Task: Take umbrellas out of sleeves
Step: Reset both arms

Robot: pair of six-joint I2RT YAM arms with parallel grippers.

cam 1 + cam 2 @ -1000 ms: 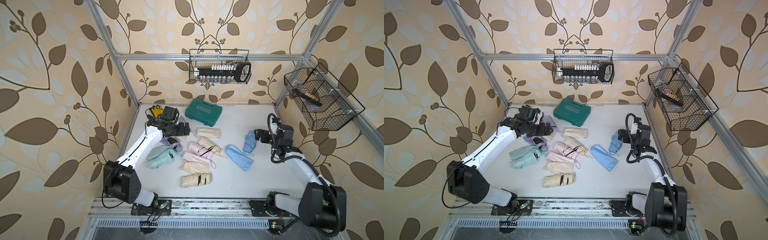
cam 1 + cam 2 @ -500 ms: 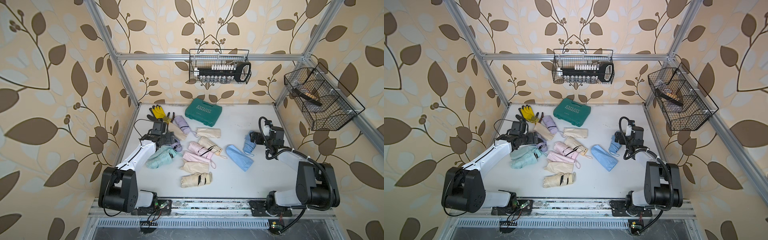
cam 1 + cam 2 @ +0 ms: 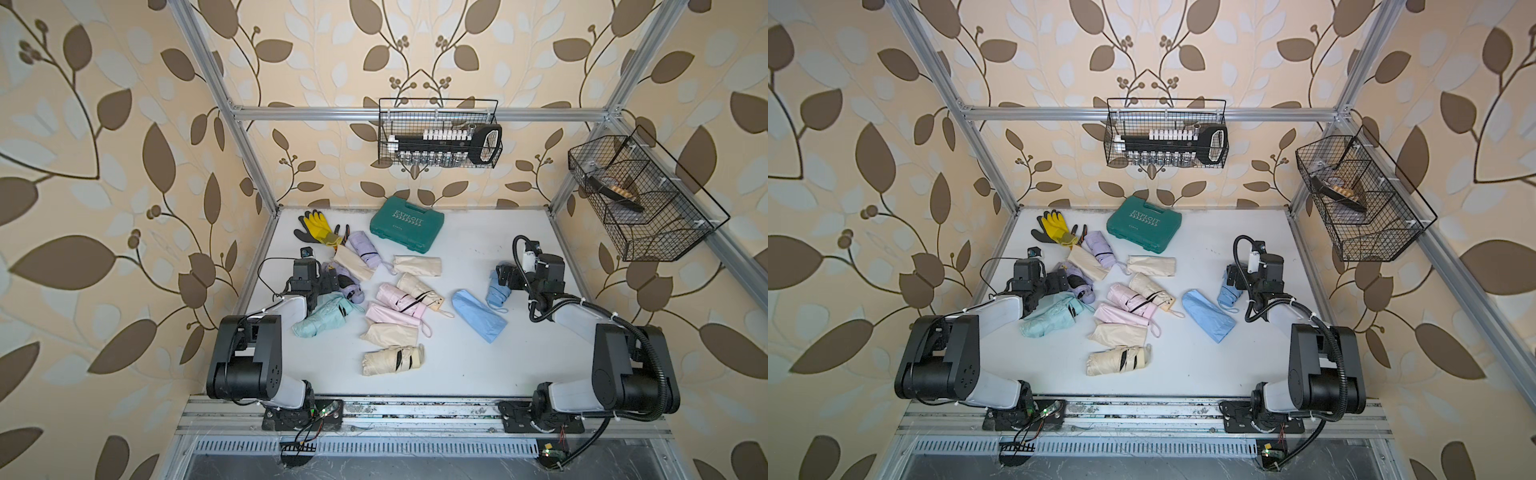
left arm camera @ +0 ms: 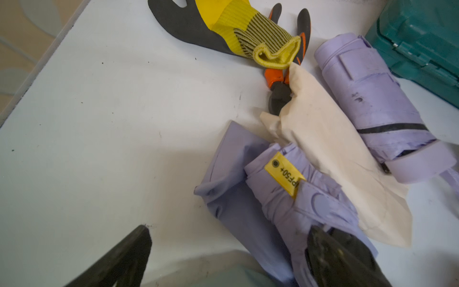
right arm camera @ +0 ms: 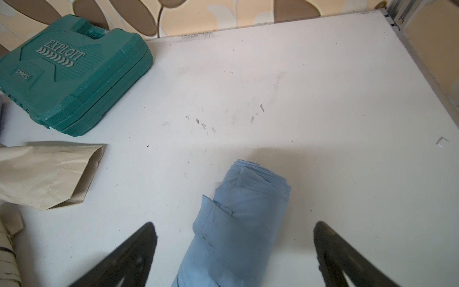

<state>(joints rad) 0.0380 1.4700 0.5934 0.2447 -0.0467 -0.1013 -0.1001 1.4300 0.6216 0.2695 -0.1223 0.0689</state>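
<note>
Several pastel umbrellas and limp sleeves lie scattered mid-table. My left gripper (image 3: pixel 332 282) (image 4: pixel 229 231) is open low at the left. One finger (image 4: pixel 330 253) overlaps a lilac umbrella (image 4: pixel 298 198) with a yellow tag, which lies on a flat lilac sleeve (image 4: pixel 223 179). A second lilac umbrella (image 3: pixel 363 251) and a cream sleeve (image 4: pixel 323 149) lie just beyond. A mint umbrella (image 3: pixel 324 318) sits under the left wrist. My right gripper (image 3: pixel 500 276) (image 5: pixel 236 227) stands open astride a blue umbrella (image 5: pixel 243 211) (image 3: pixel 1228 293). The blue sleeve (image 3: pixel 478 313) lies empty beside it.
A green plastic case (image 3: pixel 406 223) sits at the back. Yellow-black gloves (image 3: pixel 318 226) and orange-handled pliers (image 4: pixel 280 82) lie at the back left. Pink (image 3: pixel 399 301) and cream (image 3: pixel 392 359) umbrellas lie in the middle. Wire baskets (image 3: pixel 438 133) hang on the walls.
My left arm has drawn back from the gloves toward the front left and folded low. The right arm has folded back too, its gripper staying by the blue umbrella. Both stayed open.
</note>
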